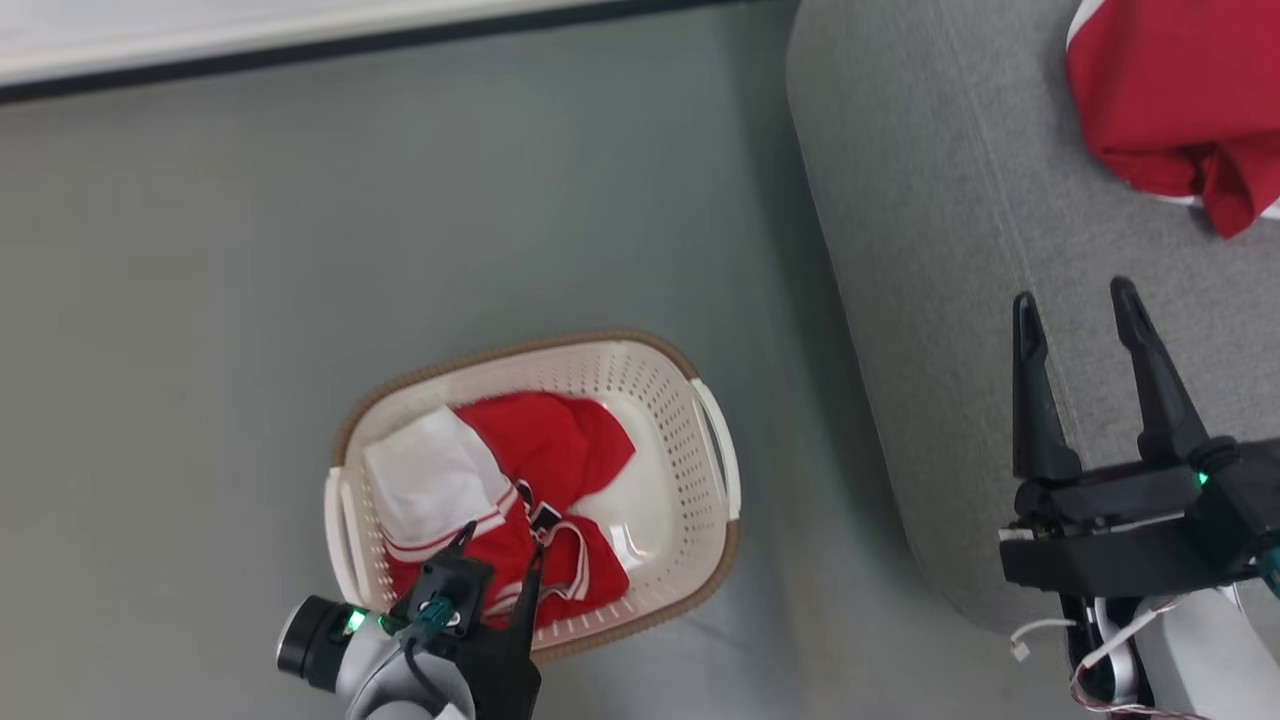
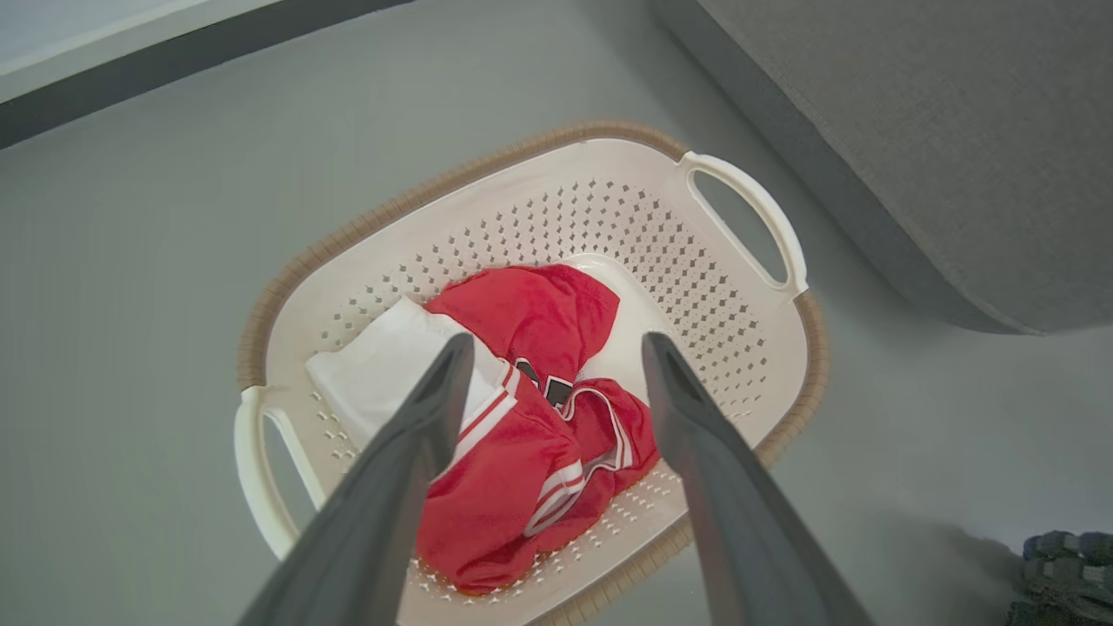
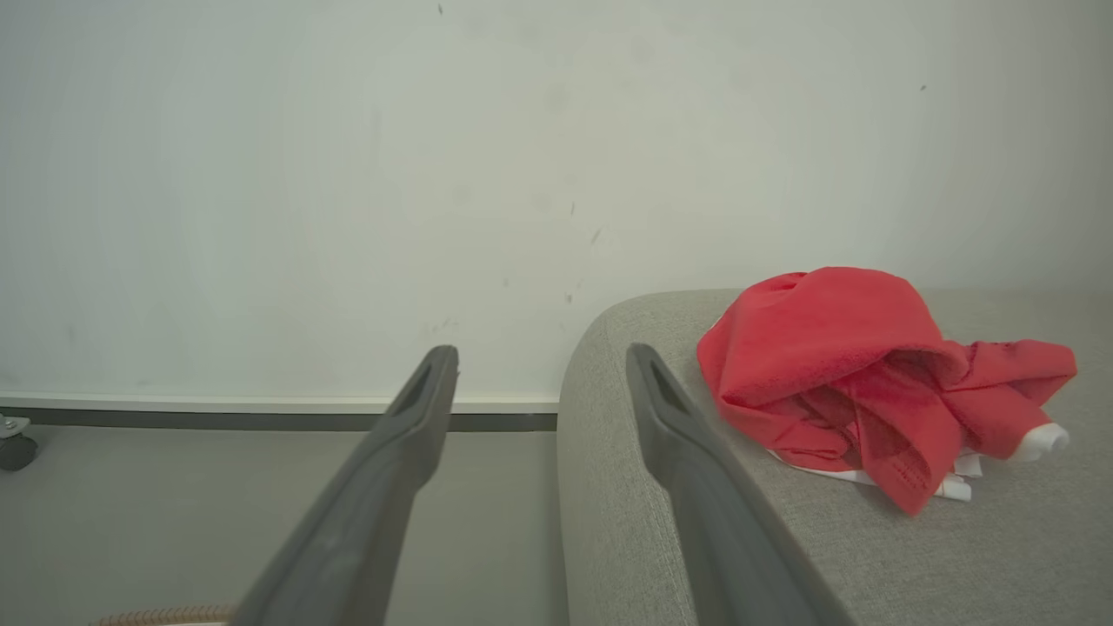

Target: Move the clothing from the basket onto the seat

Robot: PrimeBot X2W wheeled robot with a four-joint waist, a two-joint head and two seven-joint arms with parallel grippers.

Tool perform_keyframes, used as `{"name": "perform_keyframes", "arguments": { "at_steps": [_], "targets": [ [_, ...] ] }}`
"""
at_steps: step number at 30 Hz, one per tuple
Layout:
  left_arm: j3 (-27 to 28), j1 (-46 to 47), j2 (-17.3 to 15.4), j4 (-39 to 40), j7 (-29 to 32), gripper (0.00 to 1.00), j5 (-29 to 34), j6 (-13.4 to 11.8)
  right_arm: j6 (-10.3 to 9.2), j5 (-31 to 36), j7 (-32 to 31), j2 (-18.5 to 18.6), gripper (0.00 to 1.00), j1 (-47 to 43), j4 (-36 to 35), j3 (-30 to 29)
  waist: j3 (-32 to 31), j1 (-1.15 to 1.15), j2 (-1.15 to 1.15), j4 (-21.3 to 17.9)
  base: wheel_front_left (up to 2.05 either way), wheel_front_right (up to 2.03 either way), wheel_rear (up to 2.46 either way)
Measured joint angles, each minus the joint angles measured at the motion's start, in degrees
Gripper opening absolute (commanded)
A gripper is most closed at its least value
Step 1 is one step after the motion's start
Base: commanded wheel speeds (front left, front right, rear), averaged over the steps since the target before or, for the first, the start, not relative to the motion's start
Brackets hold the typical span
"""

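Observation:
The cream basket (image 1: 660, 410) (image 2: 626, 217) stands on the grey floor left of the sofa. Inside it lie crumpled red clothing with white stripes (image 1: 555, 450) (image 2: 530, 313) and a white piece (image 1: 430, 480) (image 2: 383, 365). My left gripper (image 1: 500, 545) (image 2: 556, 343) hangs open just above the basket's near side, its fingers spread over the red cloth and holding nothing. The grey seat (image 1: 950, 250) (image 2: 939, 130) (image 3: 956, 539) carries another red garment (image 1: 1170, 100) (image 3: 835, 348) at its far end. My right gripper (image 1: 1072, 295) (image 3: 541, 352) is open and empty over the seat's left edge.
A white wall with a dark baseboard (image 1: 300, 50) (image 3: 261, 420) runs behind the floor. A small caster wheel (image 3: 13, 448) sits by the baseboard. A dark ridged object (image 2: 1061, 574) shows on the floor at the lower right of the left wrist view.

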State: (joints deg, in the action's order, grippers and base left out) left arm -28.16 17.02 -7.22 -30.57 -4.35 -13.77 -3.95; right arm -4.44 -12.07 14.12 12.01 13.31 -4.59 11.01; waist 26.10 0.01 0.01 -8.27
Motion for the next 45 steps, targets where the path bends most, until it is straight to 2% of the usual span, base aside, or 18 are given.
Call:
{"name": "perform_keyframes", "arguments": {
  "at_steps": [12, 33, 45],
  "targets": [
    [-0.25, 8.66, 0.00, -6.68, 1.82, 1.00, 2.31, 0.31, 0.44, 0.22, -0.01, -0.34, 1.00, 5.09, -2.65, 0.68, 9.21, 0.00, 0.00, -2.61, 0.00, 0.00, 0.00],
    [2.19, 23.30, -2.78, -14.95, 5.78, 1.00, 7.50, -2.60, 0.77, 1.02, 0.07, -1.92, 1.00, 14.44, -5.45, 1.23, 25.26, 0.00, 0.00, -5.05, 0.00, 0.00, 0.00],
    [3.88, 30.38, -4.20, -17.89, 6.77, 1.00, 10.94, -3.12, 0.91, 1.24, 0.49, -3.12, 1.00, 19.15, -5.31, 1.24, 33.83, 0.00, 0.00, -5.57, 0.00, 0.00, 0.00]
  ]
}}
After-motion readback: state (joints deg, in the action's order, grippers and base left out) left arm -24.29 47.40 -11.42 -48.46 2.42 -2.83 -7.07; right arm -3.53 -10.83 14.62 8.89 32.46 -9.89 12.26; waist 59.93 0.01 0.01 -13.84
